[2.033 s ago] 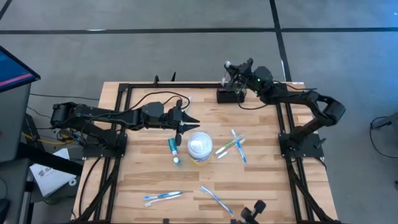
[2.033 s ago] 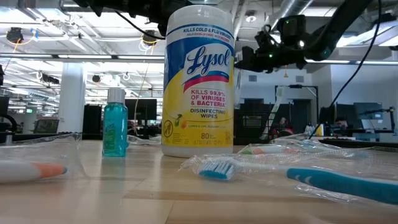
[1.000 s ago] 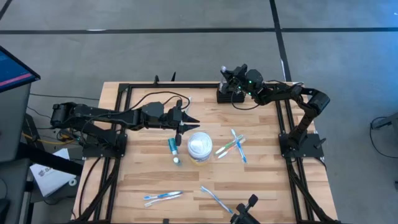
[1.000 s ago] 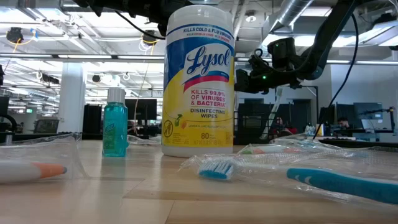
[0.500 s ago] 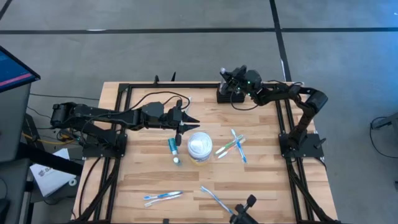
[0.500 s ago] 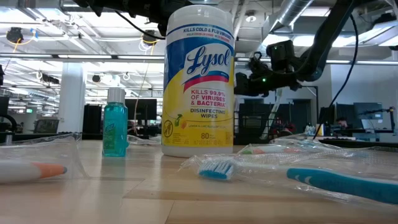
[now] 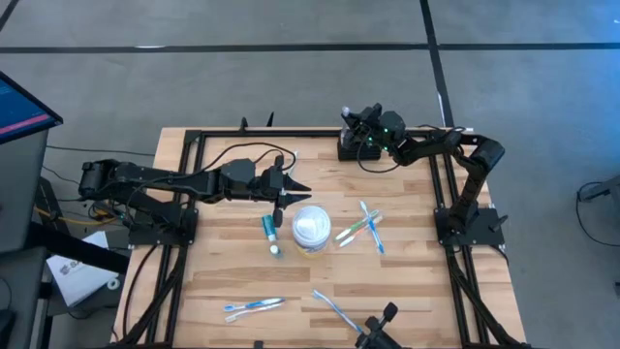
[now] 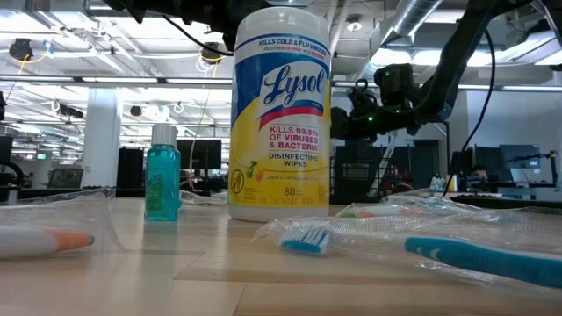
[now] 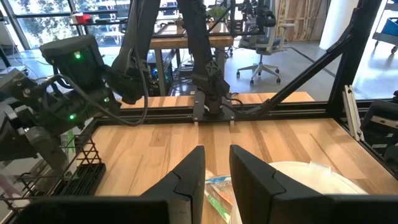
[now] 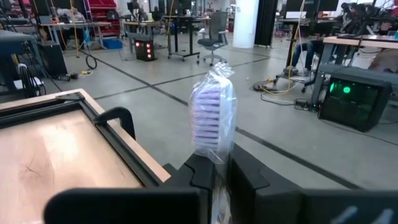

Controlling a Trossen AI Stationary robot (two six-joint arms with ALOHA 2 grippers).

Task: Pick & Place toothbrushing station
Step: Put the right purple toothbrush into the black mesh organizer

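Rack [image 7: 356, 149] sits at the table's [image 7: 417, 252] far edge, right of centre, with the right gripper [image 7: 365, 132] directly over it. Only the right wrist view shows what that gripper has: a wrapped toothbrush [image 10: 212, 118], head up, pinched between nearly closed fingers [image 10: 202, 174]. From the left wrist view the rack [image 9: 74, 171] reads as black wire mesh beside the right arm. The left gripper [image 7: 292, 191] hovers mid-table just beside the white tub [image 7: 312, 230], its fingers [image 9: 186, 180] slightly parted and empty. Loose toothbrushes [image 7: 363, 228] lie right of the tub, leaving bare wood between them and the rack.
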